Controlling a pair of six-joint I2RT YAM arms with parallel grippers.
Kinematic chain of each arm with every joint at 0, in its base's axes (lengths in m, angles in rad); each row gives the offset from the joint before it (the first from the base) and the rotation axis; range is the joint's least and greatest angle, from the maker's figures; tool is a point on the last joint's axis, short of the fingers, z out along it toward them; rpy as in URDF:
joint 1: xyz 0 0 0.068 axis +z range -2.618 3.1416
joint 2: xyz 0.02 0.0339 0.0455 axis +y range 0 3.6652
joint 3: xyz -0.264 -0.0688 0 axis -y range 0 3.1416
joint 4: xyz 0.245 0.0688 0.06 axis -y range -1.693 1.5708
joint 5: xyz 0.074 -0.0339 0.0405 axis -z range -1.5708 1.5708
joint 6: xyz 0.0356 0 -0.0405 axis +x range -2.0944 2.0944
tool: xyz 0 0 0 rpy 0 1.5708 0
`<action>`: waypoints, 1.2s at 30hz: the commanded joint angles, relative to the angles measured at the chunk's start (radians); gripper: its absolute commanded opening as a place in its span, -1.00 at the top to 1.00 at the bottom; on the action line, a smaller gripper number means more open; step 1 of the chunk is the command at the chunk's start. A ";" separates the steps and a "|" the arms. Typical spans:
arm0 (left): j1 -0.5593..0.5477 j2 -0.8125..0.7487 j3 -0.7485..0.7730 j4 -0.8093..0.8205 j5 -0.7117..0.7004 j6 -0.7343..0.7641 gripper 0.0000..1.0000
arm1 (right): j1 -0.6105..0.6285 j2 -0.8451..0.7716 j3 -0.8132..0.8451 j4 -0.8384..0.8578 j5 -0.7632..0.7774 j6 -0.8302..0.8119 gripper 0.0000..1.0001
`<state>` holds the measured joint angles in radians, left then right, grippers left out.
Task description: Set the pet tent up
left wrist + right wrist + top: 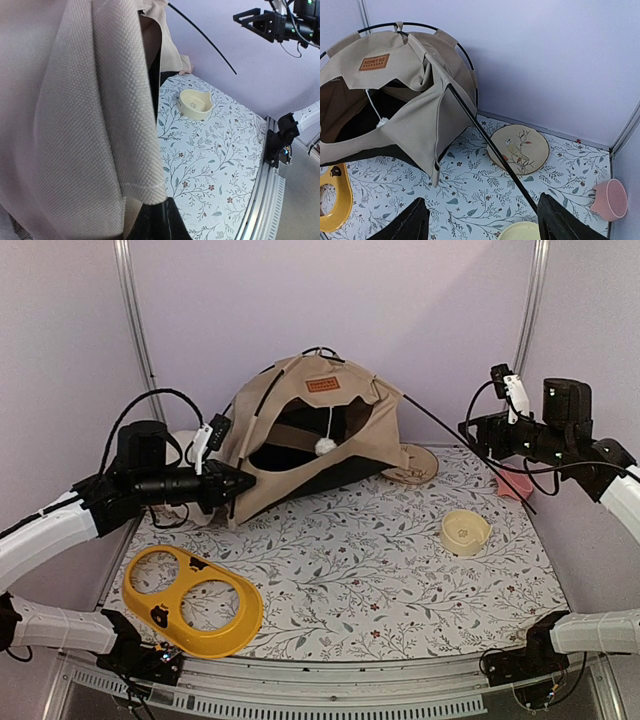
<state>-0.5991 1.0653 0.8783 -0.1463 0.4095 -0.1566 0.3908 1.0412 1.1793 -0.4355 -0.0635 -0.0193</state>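
Beige pet tent (290, 385), yellow tray (188, 587), white floral-patterned table cover (360, 540).

Left wrist view: pet tent (75, 115) canvas hides little of the left fingers (158, 224). Right wrist view: yellow tray (335, 200) cut by left edge, cream bowl (521, 231) by bottom edge.

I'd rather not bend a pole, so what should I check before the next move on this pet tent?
1. Left gripper shut on a pet tent pole: ok.
2. Right gripper open: ok.
3. Black pole fully threaded: not ok, it juts free toward the right.
4. Pole sits inside the right gripper's opening: not ok, it runs clear of the fingers.
5. Tent fully raised: not ok, its canvas sags and folds.
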 commanded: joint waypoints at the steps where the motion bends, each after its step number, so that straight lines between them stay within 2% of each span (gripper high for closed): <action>1: 0.069 -0.036 0.069 -0.054 0.096 0.108 1.00 | -0.012 -0.023 -0.061 -0.076 -0.096 -0.010 -0.54; 15: 0.252 -0.052 0.148 -0.112 0.290 0.181 1.00 | -0.088 -0.016 -0.196 -0.079 -0.084 -0.002 -0.53; 19: 0.284 -0.028 0.184 -0.113 0.339 0.173 1.00 | -0.089 -0.006 -0.210 -0.078 -0.028 0.037 -0.51; 22: 0.284 0.004 0.214 -0.094 0.342 0.117 1.00 | -0.089 0.001 -0.205 -0.069 0.013 0.058 -0.50; 27: 0.273 0.077 0.307 -0.031 0.340 -0.099 1.00 | -0.090 0.041 -0.161 -0.067 0.064 0.061 -0.50; 33: 0.246 0.178 0.486 -0.106 0.273 -0.294 1.00 | -0.090 0.101 -0.062 -0.065 0.121 0.051 -0.54; 36: 0.208 0.210 0.546 -0.137 0.241 -0.337 1.00 | -0.090 0.132 -0.016 -0.065 0.132 0.041 -0.56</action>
<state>-0.3508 1.2606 1.3300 -0.3363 0.6956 -0.3862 0.3061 1.1450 1.0946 -0.5133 0.0261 0.0261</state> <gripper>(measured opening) 0.035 0.775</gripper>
